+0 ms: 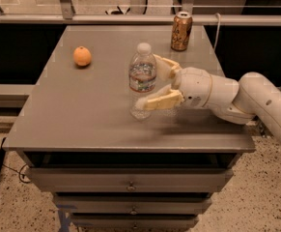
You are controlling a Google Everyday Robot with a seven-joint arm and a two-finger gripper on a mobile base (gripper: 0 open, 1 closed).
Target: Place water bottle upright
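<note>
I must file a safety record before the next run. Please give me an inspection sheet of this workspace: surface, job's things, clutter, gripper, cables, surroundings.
Surface: grey table top, above drawers.
Job's things: water bottle stands upright near the middle, white cap on.
Clutter: orange at back left; drink can upright at back right.
Gripper: gripper at the bottle, reaching in from the right.
Cables: pale cord by the rail, right of the can.
Surroundings: speckled floor; metal rail behind the table.
</note>
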